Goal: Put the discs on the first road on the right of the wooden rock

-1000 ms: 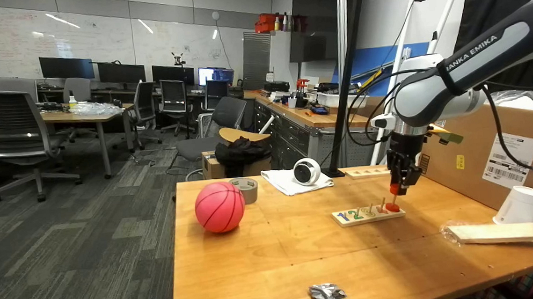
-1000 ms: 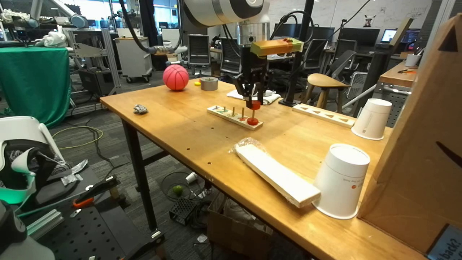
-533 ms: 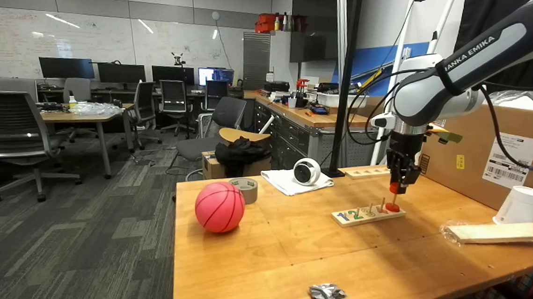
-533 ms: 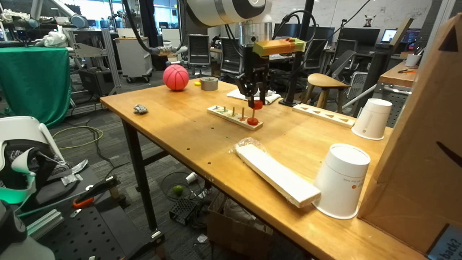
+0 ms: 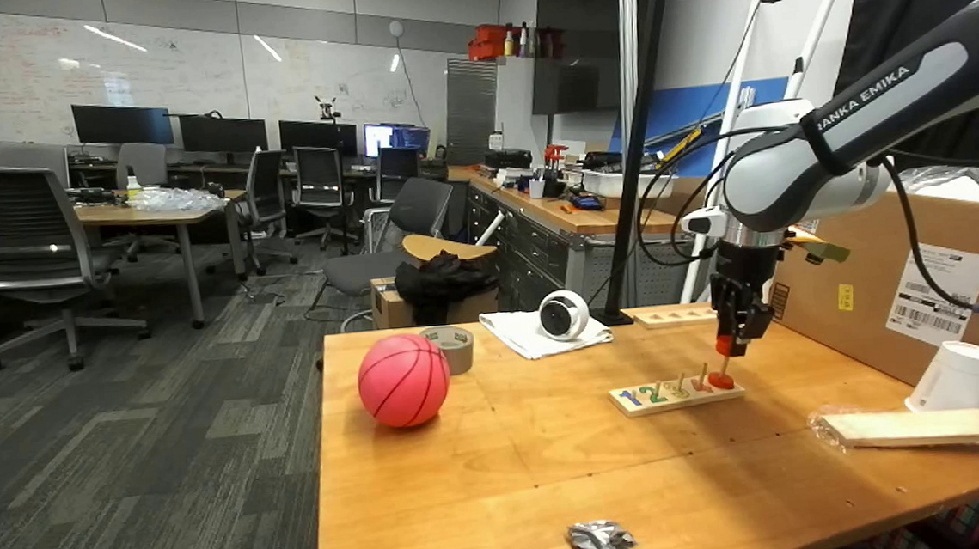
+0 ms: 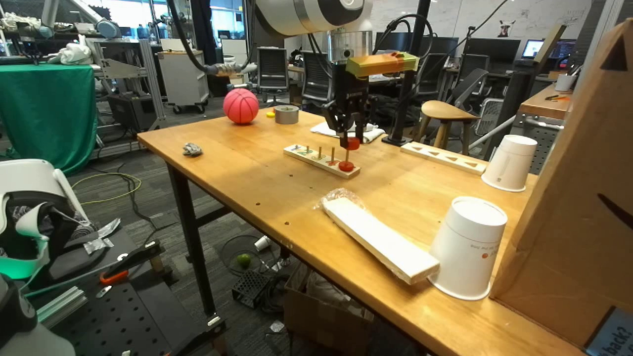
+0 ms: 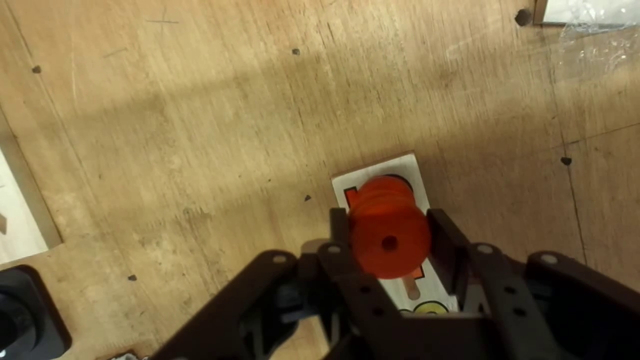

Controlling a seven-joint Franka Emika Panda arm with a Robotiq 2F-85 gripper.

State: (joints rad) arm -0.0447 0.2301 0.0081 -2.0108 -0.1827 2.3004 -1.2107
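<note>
The gripper point(image 7: 387, 222) hung pinched snug on a red disc point(image 7: 392, 260), the rightmost peg point(image 5: 725, 367) right beneath, touching or not I couldn't tell, a lower disc point(image 5: 721, 381) already round its foot! The wooden rack point(image 5: 679, 402) ran left to right, straight down looked the call; left across the surface point(image 5: 485, 451) sat a pink ball point(image 5: 404, 380), far beyond, chairs point(image 5: 28, 225), a whiteboard point(image 5: 140, 84)

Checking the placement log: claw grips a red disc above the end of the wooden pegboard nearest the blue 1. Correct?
Wrong end. The claw does grip a red disc, but above the opposite end of the wooden pegboard, the one farthest from the blue 1, as an exterior view shows.
</note>
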